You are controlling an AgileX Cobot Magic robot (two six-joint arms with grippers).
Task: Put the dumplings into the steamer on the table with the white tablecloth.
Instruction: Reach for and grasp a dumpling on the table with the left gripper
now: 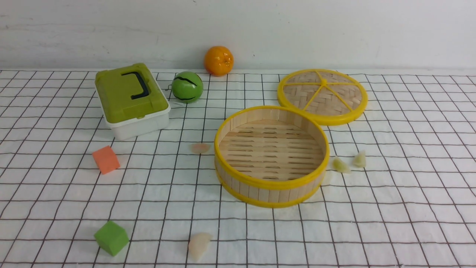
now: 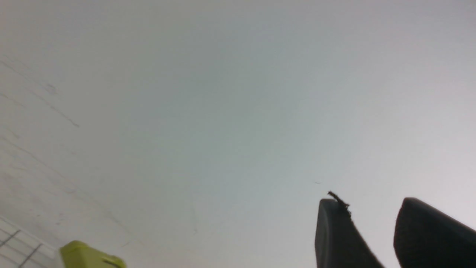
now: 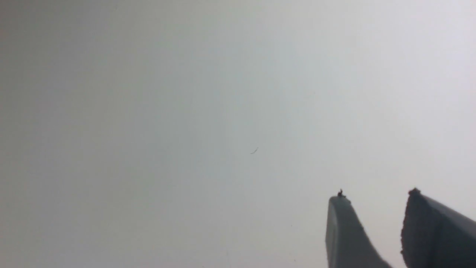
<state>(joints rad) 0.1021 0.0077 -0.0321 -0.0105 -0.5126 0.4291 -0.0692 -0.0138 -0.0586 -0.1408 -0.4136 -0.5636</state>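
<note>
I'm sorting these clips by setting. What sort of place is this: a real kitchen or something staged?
Probably a staged test tabletop, not a kitchen: a grid-printed white tablecloth against a bare wall, with toy-like dumplings and foam cubes scattered around a bamboo steamer.

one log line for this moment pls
steamer: empty | dumplings: four on tablecloth, outside steamer | left hand: open, empty | right hand: open, empty
</note>
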